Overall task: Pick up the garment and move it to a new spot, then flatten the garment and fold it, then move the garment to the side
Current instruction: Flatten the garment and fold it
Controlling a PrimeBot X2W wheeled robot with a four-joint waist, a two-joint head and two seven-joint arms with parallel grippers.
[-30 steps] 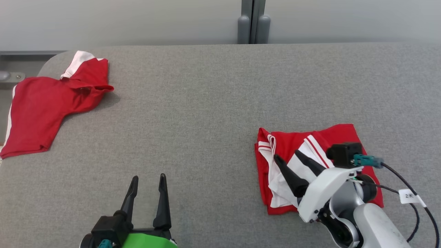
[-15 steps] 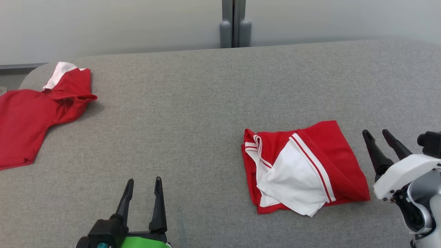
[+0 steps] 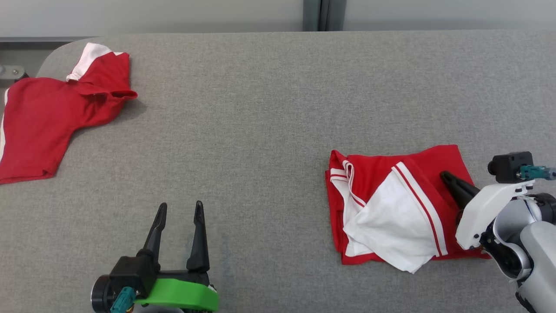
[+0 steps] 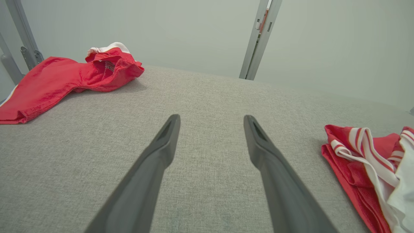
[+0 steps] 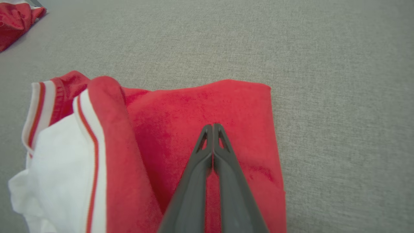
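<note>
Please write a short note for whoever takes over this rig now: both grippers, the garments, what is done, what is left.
Left gripper: jaws open, empty, above the bare table, front left.
Right gripper: jaws shut, tips over the red right part of the folded garment; no cloth visible between them.
Folded garment lies right of centre; a second red garment lies unfolded at the far left corner.
Done: most of the fold, it seems. Left: straighten the white flap, then move the folded garment to the side.

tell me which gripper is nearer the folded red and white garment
Right. The right gripper is over the folded garment, jaws shut. The left gripper is well to its left over the table, jaws open.
</note>
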